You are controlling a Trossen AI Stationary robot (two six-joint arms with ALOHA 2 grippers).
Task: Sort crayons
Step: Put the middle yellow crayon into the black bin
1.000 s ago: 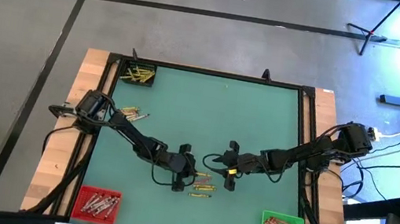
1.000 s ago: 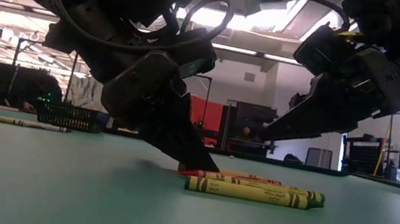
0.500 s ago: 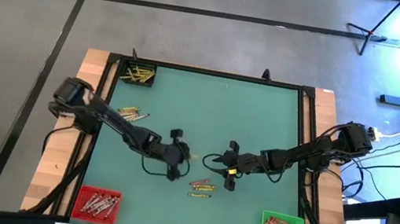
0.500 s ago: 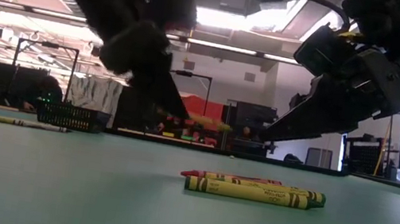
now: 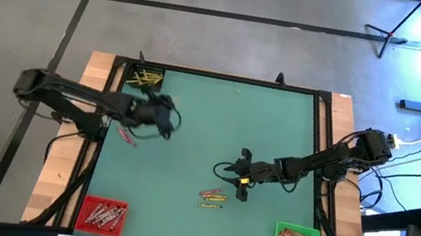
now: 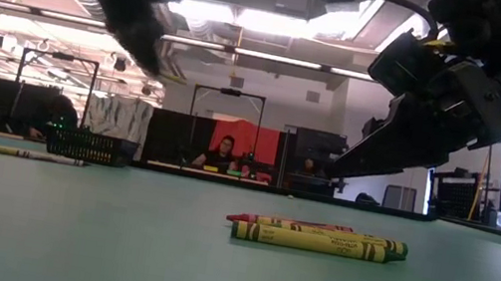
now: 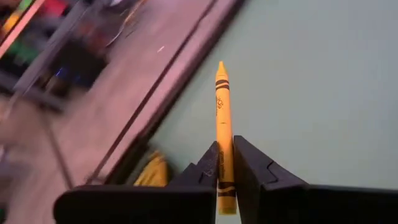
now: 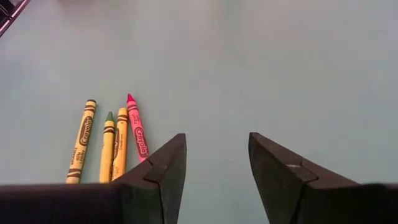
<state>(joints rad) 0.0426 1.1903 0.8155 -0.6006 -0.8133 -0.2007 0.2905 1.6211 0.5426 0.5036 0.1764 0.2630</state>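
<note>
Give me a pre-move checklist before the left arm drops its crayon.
1. Left claw shut on yellow crayon: ok.
2. Crayon sits straight between the fingers: ok.
3. Black bin with yellow crayons close to the left claw: ok.
4. Claw directly over that bin: not ok, beside it.
5. Right claw open, holding nothing, away from the left arm: ok.
6. Loose crayons left on the mat: ok, four near the right claw.
</note>
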